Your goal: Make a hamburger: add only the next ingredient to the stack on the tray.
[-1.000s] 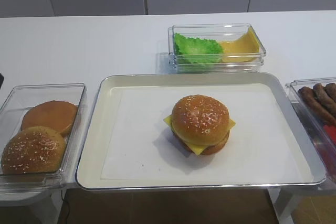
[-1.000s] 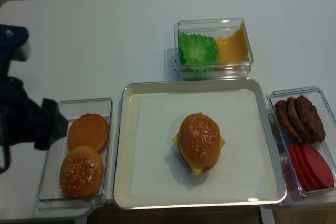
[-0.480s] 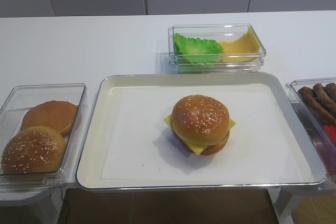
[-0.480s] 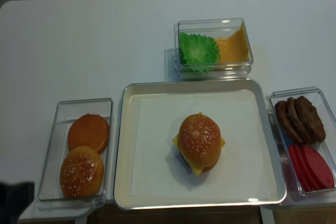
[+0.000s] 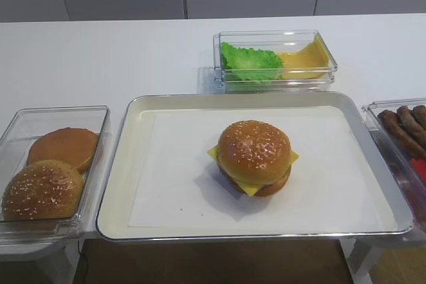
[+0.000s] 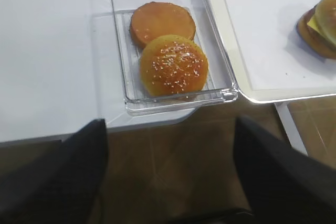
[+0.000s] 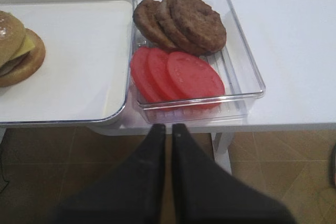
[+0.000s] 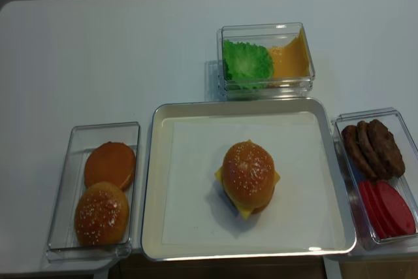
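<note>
Here, a white table (image 8: 117, 50) carries a large silver tray (image 8: 151, 181) lined with white paper, set at the middle of the table's near edge. On the tray, at its centre, sits the hamburger (image 8: 247, 178): a brown bun base, a dark patty, a square yellow cheese slice (image 5: 251, 187) whose corners stick out, and a domed sesame-seeded bun top (image 5: 253, 151) resting on the cheese.

Just beside the tray, at the table's near left corner, stands a clear plastic box (image 8: 70, 174) holding two buns. The smooth flat bun half (image 8: 110, 164) lies toward the far end, and a second seeded bun top (image 8: 100, 213) lies at the near end, touching it.

Past the tray's far edge, another clear box (image 8: 264, 31) holds green lettuce (image 8: 247, 63) on the left and yellow cheese slices (image 8: 288, 60) on the right. At the table's near right corner a third clear box (image 7: 247, 66) holds overlapping brown patties (image 7: 181, 22) at the far end and red tomato slices (image 7: 176, 74) at the near end.

Neither arm shows in the two high views. In the left wrist view the left end effector (image 6: 168, 171) hangs off the table's near edge, its two dark fingers (image 6: 73, 177) spread wide apart with nothing between them. In the right wrist view the right end effector (image 7: 169, 150) hangs off the near edge below the tomato box, its fingers (image 7: 149, 161) pressed together, holding nothing.
</note>
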### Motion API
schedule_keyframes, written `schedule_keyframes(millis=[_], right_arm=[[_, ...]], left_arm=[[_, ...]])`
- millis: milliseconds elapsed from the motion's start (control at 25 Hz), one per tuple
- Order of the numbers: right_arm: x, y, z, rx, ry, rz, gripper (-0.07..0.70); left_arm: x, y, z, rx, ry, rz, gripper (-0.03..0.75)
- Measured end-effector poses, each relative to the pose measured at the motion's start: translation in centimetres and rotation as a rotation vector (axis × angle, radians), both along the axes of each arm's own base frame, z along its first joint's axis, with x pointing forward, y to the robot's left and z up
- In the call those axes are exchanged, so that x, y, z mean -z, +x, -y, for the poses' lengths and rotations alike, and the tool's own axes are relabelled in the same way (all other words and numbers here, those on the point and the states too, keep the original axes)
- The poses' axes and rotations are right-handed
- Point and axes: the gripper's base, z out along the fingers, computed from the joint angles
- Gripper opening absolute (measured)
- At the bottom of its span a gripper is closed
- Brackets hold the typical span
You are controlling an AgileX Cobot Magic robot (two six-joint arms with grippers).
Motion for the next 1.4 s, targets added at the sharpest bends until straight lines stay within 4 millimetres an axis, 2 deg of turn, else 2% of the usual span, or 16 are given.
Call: schedule_keyframes(millis=[480,600,800,1120,1400], right_arm=[[0.0,0.0,0.0,0.0,0.0,0.0,0.027],[0.0,0.0,0.0,0.0,0.0,0.0,0.027],[0.0,0.0,0.0,0.0,0.0,0.0,0.027],[0.0,0.0,0.0,0.0,0.0,0.0,0.027],[0.0,0.0,0.0,0.0,0.0,0.0,0.027]], left_arm=[[0.9,-3.7,-1.6,-0.058,0.012,0.192,0.551],[1.1,-3.6,-1.7,-0.066,0.025,0.191,0.551],[2.7,-2.7,-1.6,-0.067,0.056,0.133,0.551],[4.4,-1.0,-1.1,-0.056,0.061,0.144,0.518],[4.9,-0.8,-1.1,-0.056,0.066,0.126,0.512]])
